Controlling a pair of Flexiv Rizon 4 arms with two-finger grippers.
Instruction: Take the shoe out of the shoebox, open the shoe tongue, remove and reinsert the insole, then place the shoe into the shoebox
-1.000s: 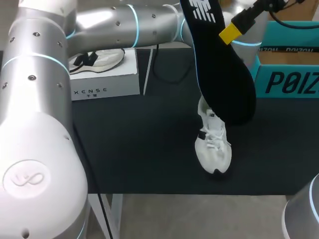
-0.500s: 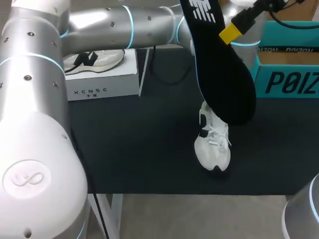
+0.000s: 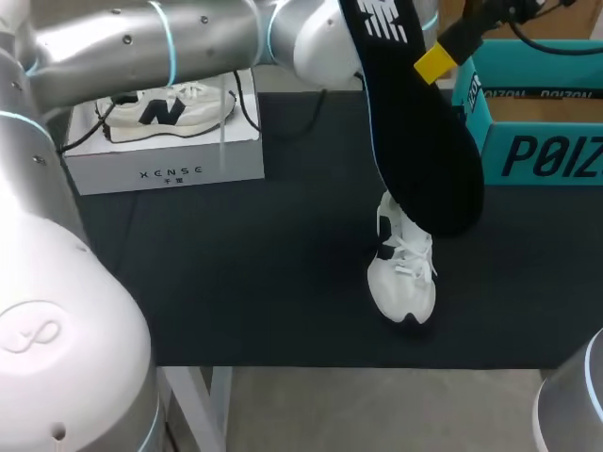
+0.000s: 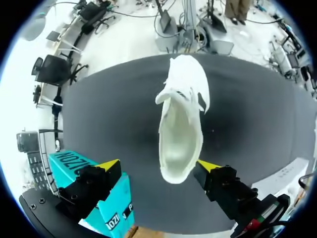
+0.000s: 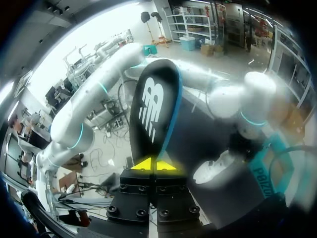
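The right gripper (image 5: pixel 157 165) has its yellow tips pinched together on the logo end of the black insole (image 5: pixel 153 109), held up above the table. The insole's long axis runs steeply, with the broad end hanging down over the heel of the white shoe (image 4: pixel 181 124). The left gripper (image 4: pixel 158 166) hangs over that shoe with its fingers spread wide and nothing in its grasp; the heel opening lies between the two tips. The shoe stands sole down on the dark table (image 3: pixel 264 273), its long axis running far to near with the toe close to the near edge. The teal shoebox (image 3: pixel 537 151) sits at the far right, apart from the shoe. At the far left a white box (image 3: pixel 179 165) carries a second sneaker (image 3: pixel 165 105). The left arm (image 3: pixel 141 42) crosses above it. Bare mat lies between that box and the shoe.
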